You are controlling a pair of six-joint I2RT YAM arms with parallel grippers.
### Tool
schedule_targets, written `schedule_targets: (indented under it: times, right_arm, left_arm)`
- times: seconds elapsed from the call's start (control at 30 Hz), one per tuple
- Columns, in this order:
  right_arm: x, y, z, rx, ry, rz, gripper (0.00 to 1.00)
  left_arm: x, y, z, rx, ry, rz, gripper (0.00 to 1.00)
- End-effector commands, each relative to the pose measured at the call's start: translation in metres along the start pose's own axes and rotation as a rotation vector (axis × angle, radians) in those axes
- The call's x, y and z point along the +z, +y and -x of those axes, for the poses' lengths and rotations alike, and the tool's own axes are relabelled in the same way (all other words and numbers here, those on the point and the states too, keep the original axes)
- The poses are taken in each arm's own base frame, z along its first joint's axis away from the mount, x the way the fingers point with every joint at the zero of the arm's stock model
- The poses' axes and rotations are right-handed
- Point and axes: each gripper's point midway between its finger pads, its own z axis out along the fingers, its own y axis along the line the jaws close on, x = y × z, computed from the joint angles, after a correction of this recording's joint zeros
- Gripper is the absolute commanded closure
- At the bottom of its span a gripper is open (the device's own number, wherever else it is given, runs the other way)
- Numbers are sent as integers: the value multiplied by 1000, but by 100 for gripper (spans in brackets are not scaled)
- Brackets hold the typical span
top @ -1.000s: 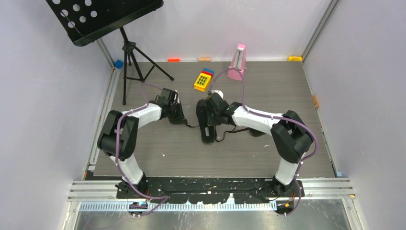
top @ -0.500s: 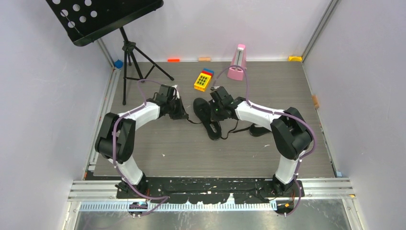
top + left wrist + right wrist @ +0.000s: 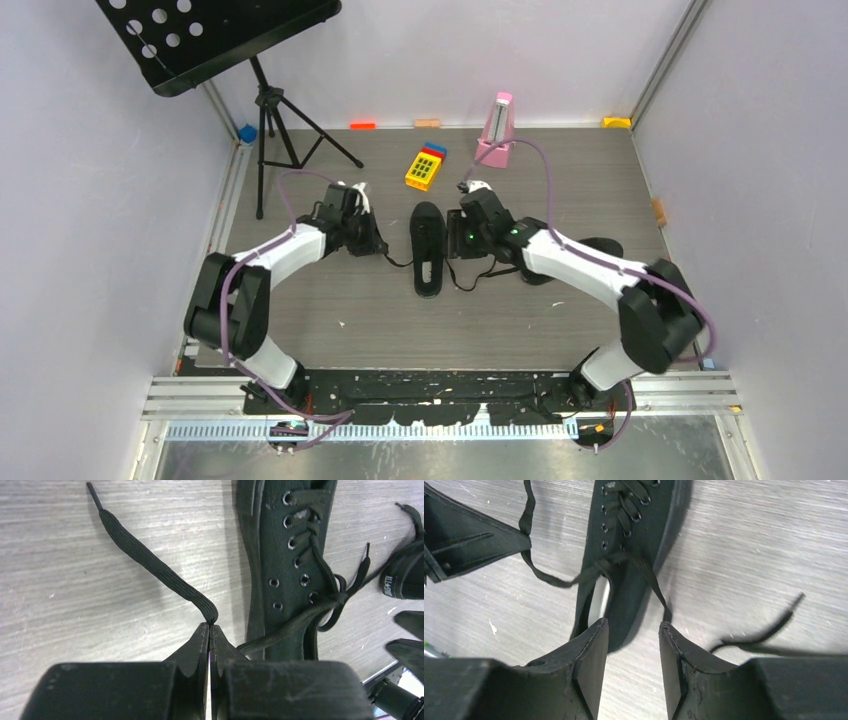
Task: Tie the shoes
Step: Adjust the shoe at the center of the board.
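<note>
**Item 1, worked shoe** [image 3: 427, 250]: lay mid-table between my two arms, set lengthwise near to far. Its laces crossed at the top eyelets. I could not tell whether a knot had formed.

**Item 2, second shoe** [image 3: 604, 243]: lay to the right, partly hidden behind the right arm, with nothing gripping it.

**Item 3, left gripper** [image 3: 209, 630]: was closed on the left lace [image 3: 150, 565], pinching it at the very fingertips. The free end trailed over the table [image 3: 500, 320].

**Item 4, right gripper** [image 3: 631, 630]: hovered just right of the worked shoe with its jaws apart, holding nothing. The right lace [image 3: 651, 585] ran to the tip of one finger rather than into the gap.

**Risks, as I judged them:**
- The tip-pinch could let the left lace slide out under tension.
- Nothing pinned the worked shoe, so a leftward pull would likely drag it along.
- Closing the right jaws where they stood might miss the right lace.
- A stray lace end [image 3: 769, 627] lay close by and could be caught by mistake.
</note>
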Motion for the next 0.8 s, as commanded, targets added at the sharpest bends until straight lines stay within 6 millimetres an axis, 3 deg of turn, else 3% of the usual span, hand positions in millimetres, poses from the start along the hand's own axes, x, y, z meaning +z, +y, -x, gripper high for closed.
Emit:
schedule_targets:
  times: [0.0, 0.2, 0.3, 0.43, 0.57, 0.67, 0.77]
  right_arm:
    - [-35, -13, 10, -24, -93, -9, 50]
    - [-38, -46, -28, -121, 74, -133, 30]
    - [-36, -49, -41, -135, 111, -125, 28]
    - [-32, -47, -43, -134, 116, -107, 29]
    - [-27, -44, -39, -157, 129, -115, 29]
    - [-25, -46, -37, -167, 134, -133, 27]
    - [-24, -44, -36, -157, 126, -124, 27]
  left_arm:
    - [-23, -6, 11, 40, -91, -20, 97]
    - [-36, 11, 4, 39, -96, 73, 93]
    - [-43, 29, -5, 25, -82, 169, 92]
    - [-50, 48, -15, 24, -56, 264, 92]
    - [-53, 57, -19, 69, -24, 319, 56]
    - [-53, 43, -18, 182, -39, 277, 46]
    - [-55, 28, -10, 288, -93, 233, 27]
